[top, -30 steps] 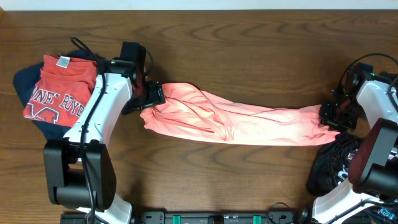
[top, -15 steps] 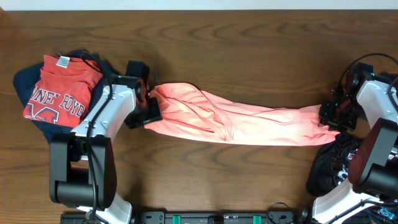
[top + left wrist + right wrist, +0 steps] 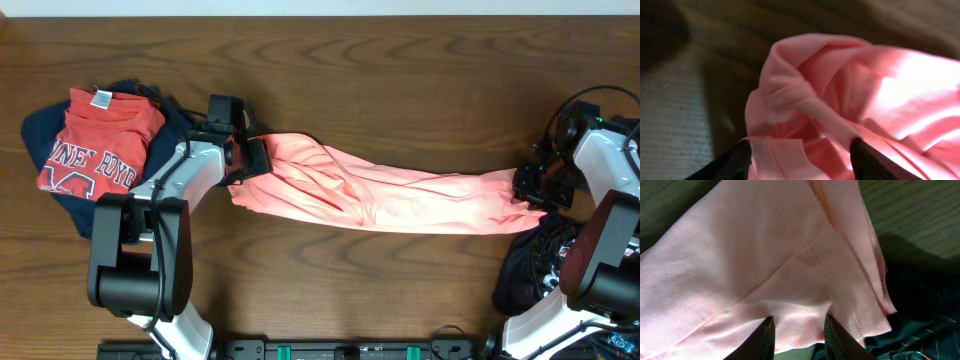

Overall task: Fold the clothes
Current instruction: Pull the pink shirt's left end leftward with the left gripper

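While the left hand (image 3: 250, 158) is open at the bunched end of the salmon-pink shirt (image 3: 390, 197) and the right hand (image 3: 528, 187) is part open over its hemmed end, the shirt lies stretched between them across the bench (image 3: 380, 80). Beyond the left hand, a red-orange tee (image 3: 95, 150) rests on a navy garment (image 3: 72, 206).

Dark wood table (image 3: 400, 60) carrying clothes.
A pink shirt (image 3: 390, 195) lies stretched from the left gripper (image 3: 252, 158) to the right gripper (image 3: 523, 188). A navy garment (image 3: 38, 128) under a red tee (image 3: 100, 140) lies outward of the left gripper, and a black heap (image 3: 525, 270) lies close on the near side of the right.
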{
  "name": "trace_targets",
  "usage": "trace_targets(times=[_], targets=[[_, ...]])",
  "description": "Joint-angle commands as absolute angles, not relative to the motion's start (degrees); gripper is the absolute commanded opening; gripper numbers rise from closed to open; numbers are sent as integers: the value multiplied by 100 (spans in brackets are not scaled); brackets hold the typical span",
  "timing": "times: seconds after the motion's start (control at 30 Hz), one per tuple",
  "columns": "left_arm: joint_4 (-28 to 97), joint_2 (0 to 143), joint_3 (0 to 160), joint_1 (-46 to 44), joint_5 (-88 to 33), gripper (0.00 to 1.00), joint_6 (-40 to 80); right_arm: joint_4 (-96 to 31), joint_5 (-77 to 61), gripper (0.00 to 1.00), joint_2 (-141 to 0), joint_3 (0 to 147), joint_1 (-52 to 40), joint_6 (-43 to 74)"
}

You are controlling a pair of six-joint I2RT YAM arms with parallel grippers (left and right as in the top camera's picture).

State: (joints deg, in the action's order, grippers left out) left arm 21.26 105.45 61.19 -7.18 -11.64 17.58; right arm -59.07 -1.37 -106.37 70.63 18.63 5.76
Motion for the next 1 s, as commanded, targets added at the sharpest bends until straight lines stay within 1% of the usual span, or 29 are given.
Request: trace_targets(times=[0.0,0.1,0.3,0.37,0.47,0.5,0.57,0.6,0.77,0.97], targets=[[2062,10562,6086,-707,-1192,67,1651,-5918,-154,32,-10575,7028,1911,530],[2064,10597,6086,-709,-1052,69,1651,-5911,-152,32,-10575,7028,1911,528],[2080,10881,6086,-768,-1208,69,1656,-5909,-154,32,-10575,7028,1911,528],[2080,10982,6086,-827,-1249,61,1653,-5909,-154,32,-10575,7028,1911,530],[2073,11061,6086,-902,-1243,43,1610,-5916,-154,32,-10575,7028,1911,528],[2062,11061,6086,-906,-1240,34,1610,-5918,-154,32,-10575,7028,1911,528],[2005,11056,6088,-899,-1240,13,1586,-5918,-154,32,-10575,7028,1911,530],[1979,11054,6090,-880,-1240,6,1538,-5918,-154,32,-10575,7028,1911,528],[2053,10943,6173,-696,-969,6,1485,-5935,-154,32,-10575,7028,1911,528],[2344,10311,6187,-423,-937,6,1509,-5935,-154,31,-10575,7028,1911,534]])
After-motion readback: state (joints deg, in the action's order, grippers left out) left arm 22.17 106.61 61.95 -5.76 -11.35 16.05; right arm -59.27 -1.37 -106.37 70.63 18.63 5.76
